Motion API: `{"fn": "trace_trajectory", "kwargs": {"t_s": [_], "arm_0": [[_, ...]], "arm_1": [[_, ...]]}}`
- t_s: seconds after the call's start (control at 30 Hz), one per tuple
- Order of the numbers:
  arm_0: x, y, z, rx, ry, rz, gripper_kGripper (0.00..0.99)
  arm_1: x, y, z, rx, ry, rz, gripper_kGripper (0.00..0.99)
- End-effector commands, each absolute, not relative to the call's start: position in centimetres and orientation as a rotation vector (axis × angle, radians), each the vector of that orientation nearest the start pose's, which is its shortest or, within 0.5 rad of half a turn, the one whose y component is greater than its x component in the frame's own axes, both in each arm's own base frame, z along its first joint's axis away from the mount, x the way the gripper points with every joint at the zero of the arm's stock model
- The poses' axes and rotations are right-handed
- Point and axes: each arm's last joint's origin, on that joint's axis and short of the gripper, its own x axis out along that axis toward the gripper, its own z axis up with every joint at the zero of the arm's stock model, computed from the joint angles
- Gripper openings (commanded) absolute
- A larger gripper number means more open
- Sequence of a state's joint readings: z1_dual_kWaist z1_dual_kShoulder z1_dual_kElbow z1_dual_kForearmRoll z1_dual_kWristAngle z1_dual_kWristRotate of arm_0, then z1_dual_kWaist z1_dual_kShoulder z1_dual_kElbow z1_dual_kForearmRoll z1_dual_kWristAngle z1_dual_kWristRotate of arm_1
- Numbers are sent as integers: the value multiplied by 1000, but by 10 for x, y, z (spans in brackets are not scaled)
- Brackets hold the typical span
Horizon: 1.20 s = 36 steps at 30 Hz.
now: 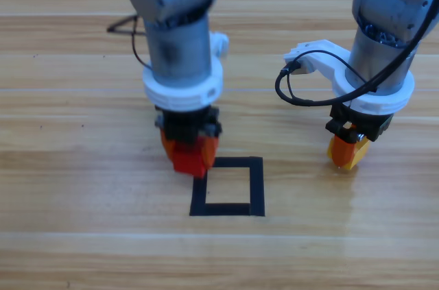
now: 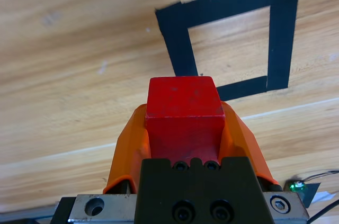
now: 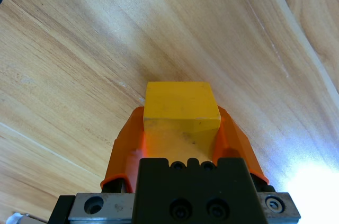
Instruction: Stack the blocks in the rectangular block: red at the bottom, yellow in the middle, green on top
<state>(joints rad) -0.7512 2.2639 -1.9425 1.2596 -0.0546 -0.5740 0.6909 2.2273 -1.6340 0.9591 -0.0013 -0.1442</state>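
Two arms come down over the wooden surface (image 1: pixel 68 249), each with a cube already in hand. The left gripper (image 1: pixel 190 156) hangs just off the upper-left corner of the rectangular block (image 1: pixel 228 187), the black tape outline lying near the middle of the surface, and its fingers (image 2: pixel 130 144) are closed snugly on the red cube (image 2: pixel 183 105), which sits square between them. The right gripper (image 1: pixel 348 149) waits well to the right of the outline, its fingers (image 3: pixel 127 144) likewise clamped on the yellow cube (image 3: pixel 181 102), low over bare wood. The green cube is not in view in any picture.

Placing red comes first, since it forms the base. In the left wrist view the cube hides the tape's near corner, so the arm probably needs to travel a little further toward the open wood inside before lowering. The placement will go best if the cube is centred in the hollow with its sides parallel to the tape, lowered until its underside is flat on the wood, and only then released; letting go early could leave it tipped or straddling the tape, a poor footing for two more cubes. The yellow cube should hold back until the left arm is clear of the outline.
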Motion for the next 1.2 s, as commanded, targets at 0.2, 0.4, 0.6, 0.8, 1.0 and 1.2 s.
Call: {"fn": "trace_trajectory", "kwargs": {"t_s": [0.2, 0.4, 0.6, 0.8, 1.0, 1.2], "arm_0": [[298, -346, 192, 153, 1708, -109, 0], [299, -352, 189, 105, 1714, -85, 0], [308, -363, 189, 64, 1680, -110, 0], [314, -370, 184, 50, 1655, -121, 0], [317, -372, 176, 56, 1650, -115, 0], [318, -370, 174, 63, 1645, -103, 0]], "arm_1": [[332, 261, 191, -612, 1475, 649, 21], [332, 260, 191, -614, 1476, 647, 21], [332, 260, 191, -614, 1478, 647, 21], [335, 256, 190, -606, 1482, 639, 21], [335, 255, 190, -606, 1484, 637, 21], [335, 255, 190, -606, 1484, 637, 21]]}}
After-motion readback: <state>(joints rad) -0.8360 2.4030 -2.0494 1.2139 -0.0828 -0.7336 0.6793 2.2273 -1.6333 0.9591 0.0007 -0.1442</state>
